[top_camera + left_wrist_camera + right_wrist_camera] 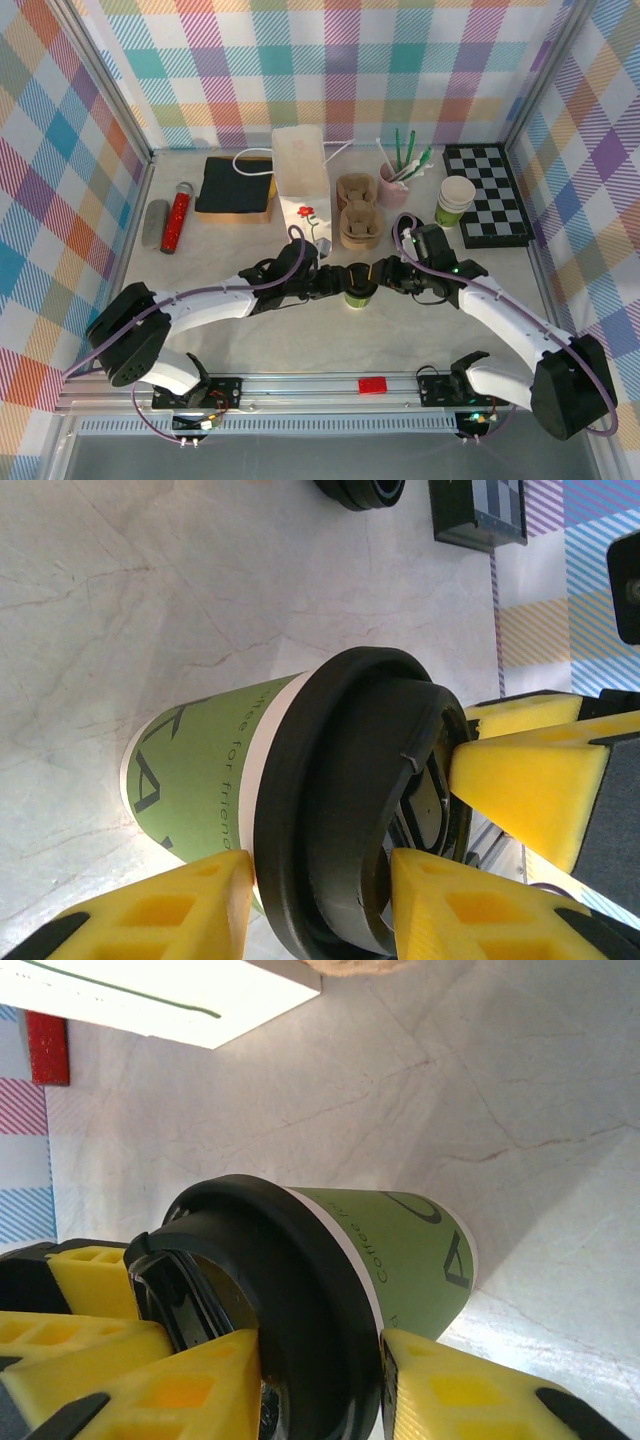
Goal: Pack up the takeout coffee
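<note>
The takeout coffee [360,285], a green paper cup [200,770] under a black lid [340,780], stands upright on the table's middle front. My left gripper [340,280] reaches it from the left. In the left wrist view its jaws [320,880] pinch the lid edge, one yellow finger [190,895] under the rim, the other on the lid's top. My right gripper [383,275] comes from the right and is shut [320,1360] the same way across the lid rim, above the cup's green side [400,1250]. The white paper bag [300,170] stands upright behind.
Brown cup carriers [358,210] and a pink cup of stirrers [392,180] sit right of the bag. A lidless green cup [455,200] and a checkerboard [488,195] lie far right. A black pad [235,187] and red cylinder [178,215] lie left.
</note>
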`<state>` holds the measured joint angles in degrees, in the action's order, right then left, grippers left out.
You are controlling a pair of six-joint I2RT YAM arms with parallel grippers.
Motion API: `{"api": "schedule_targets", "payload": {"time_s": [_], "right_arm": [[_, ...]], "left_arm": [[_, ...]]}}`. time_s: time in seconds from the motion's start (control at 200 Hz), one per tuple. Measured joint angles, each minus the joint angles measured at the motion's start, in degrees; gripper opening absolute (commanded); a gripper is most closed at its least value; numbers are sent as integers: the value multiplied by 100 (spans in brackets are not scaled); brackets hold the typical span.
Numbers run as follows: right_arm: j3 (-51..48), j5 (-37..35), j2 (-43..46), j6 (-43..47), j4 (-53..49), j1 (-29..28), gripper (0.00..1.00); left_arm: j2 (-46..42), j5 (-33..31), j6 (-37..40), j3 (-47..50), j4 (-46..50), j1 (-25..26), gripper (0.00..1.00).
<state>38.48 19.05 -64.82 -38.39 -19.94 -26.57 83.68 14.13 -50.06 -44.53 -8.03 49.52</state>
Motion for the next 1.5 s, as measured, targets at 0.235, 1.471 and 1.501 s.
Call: {"api": "schedule_targets", "payload": {"time_s": [0.235, 1.471, 1.501], "right_arm": [[-85, -168, 66, -129, 160, 0, 31], [1019, -662, -90, 437, -1333, 0, 58], [1075, -664, -105, 463, -1353, 0, 58]], "left_arm": [[149, 142, 37, -37, -179, -144, 40], [369, 79, 896, -1193, 1115, -435, 51], [389, 79, 911, -1228, 1115, -435, 51]]}}
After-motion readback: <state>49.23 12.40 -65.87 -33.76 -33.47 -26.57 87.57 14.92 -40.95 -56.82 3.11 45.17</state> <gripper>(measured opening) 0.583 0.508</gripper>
